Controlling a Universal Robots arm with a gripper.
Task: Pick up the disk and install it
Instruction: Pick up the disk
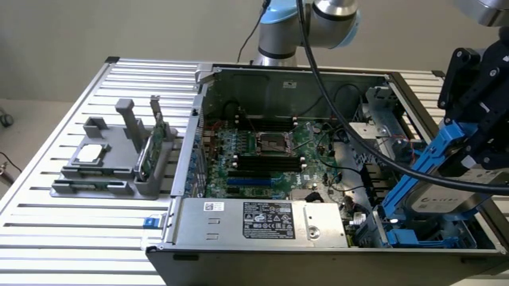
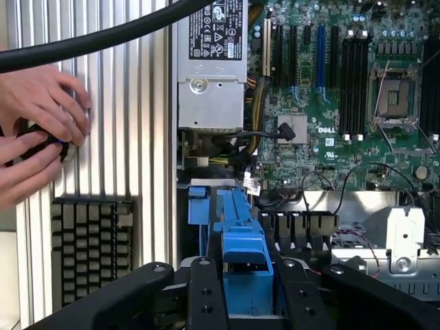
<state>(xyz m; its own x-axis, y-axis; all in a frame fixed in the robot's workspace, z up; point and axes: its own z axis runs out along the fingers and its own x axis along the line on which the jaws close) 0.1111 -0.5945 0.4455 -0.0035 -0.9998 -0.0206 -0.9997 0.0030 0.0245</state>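
The disk [image 1: 447, 199] is a silver-grey drive in a blue carrier frame [image 1: 425, 167]. It hangs tilted, low end down, over the drive bay [image 1: 413, 238] at the front corner of the open computer case, on the exterior view's right. My gripper [image 1: 481, 158] is shut on its upper end. In the wrist view the blue carrier [image 2: 242, 240] sits between the black fingers [image 2: 205, 295] of the gripper [image 2: 244, 292] and points down into the bay, where another blue rail [image 2: 198, 206] stands.
The case holds the motherboard [image 1: 263, 155] and a power supply [image 1: 263, 220]. A black cable [image 1: 350, 125] hangs across the case. A grey holder [image 1: 104, 173] with a chip and a green card stands on the exterior view's left. A person's hands [image 2: 34, 130] rest near a keyboard [image 2: 93, 247].
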